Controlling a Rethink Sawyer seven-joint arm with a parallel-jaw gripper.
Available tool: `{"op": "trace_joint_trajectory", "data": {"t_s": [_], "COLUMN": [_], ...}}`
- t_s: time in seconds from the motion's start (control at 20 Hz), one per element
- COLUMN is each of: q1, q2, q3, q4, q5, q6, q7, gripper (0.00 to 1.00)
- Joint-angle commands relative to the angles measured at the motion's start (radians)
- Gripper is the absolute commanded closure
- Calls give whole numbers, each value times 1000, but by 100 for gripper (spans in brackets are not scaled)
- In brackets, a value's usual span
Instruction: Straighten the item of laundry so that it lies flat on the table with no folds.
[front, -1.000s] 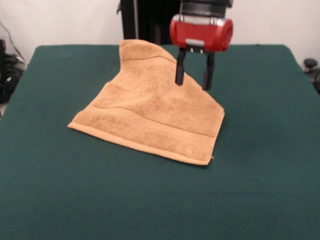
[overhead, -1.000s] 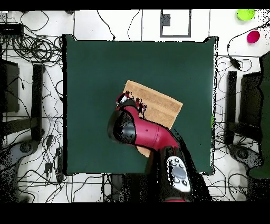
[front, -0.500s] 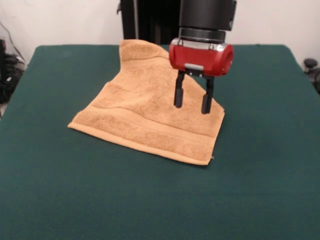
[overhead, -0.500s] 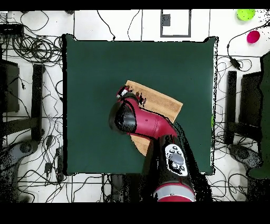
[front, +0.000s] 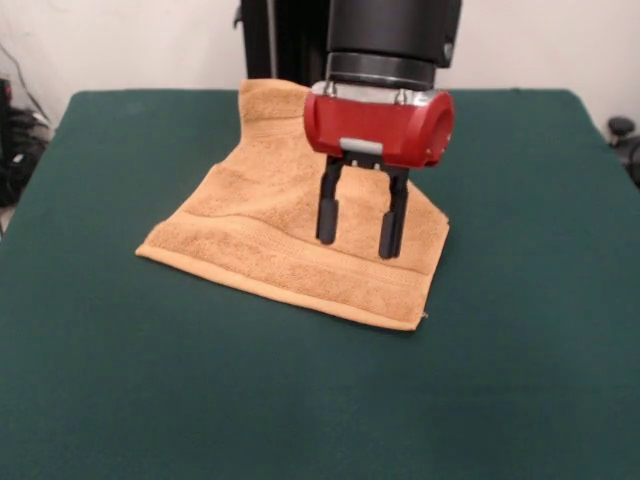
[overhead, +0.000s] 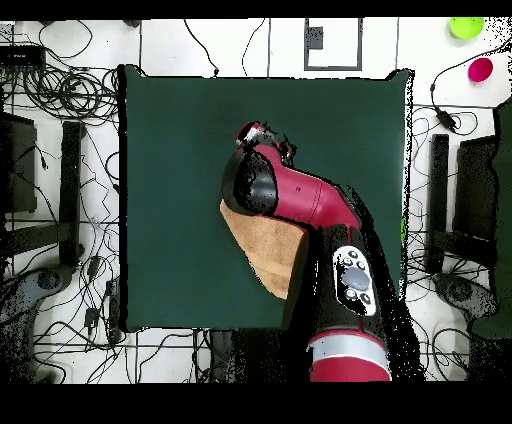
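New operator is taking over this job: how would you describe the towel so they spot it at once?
Start at the big dark green table. Near its middle, under the open red and black pincer, lies the towel. It is the only cloth there: tan-orange terry, one far corner folded up, a woven band along its near edge.

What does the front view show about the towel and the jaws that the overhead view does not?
Front view only: the whole towel, with its far corner folded, and the gripper with jaws open above it. Overhead view only: the arm covering most of the towel, and cables on the floor. Both: tan towel on the green table.
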Motion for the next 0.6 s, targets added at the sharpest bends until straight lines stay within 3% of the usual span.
{"op": "trace_joint_trajectory", "data": {"t_s": [0.05,0.6], "q1": [6,18], "q2": [162,234], "q3": [123,195], "q4": [-185,-176], "q5": [44,62], "q6": [35,9], "q7": [82,141], "gripper": [0,0]}}
